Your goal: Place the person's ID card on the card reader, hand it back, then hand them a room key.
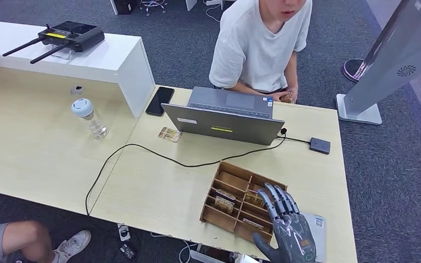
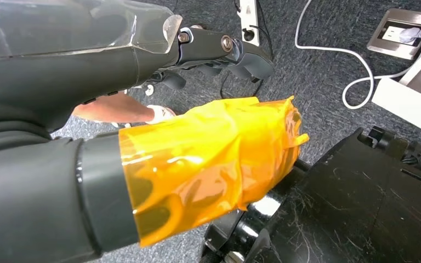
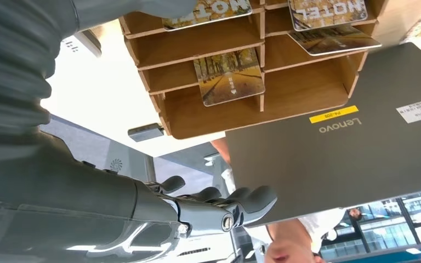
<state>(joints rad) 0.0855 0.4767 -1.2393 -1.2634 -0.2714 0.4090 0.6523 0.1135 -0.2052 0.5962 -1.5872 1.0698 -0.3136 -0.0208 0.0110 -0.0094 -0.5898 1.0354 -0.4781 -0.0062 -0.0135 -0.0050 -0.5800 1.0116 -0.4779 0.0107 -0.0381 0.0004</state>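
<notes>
My right hand [image 1: 288,230] hovers at the near right corner of the wooden key box [image 1: 222,216], fingers stretched out over its compartments and holding nothing. Its fingers [image 3: 219,207] show bare in the right wrist view, under the box [image 3: 208,115] and its "HOTEL" key cards [image 3: 230,79]. The small black card reader [image 1: 319,145] lies on its cable at the laptop's right. A picture card [image 1: 170,134] lies flat on the table left of the laptop. My left hand [image 2: 197,142] hangs over the floor, its thumb wrapped in orange film, holding nothing.
A grey laptop [image 1: 225,118] stands open facing a person in a white shirt [image 1: 260,44] across the table [image 1: 159,192]. A phone [image 1: 159,101], a water bottle [image 1: 90,118], a black cable [image 1: 142,150] and a white raised counter [image 1: 109,60] stand to the left. Someone's leg [image 1: 22,241] shows near left.
</notes>
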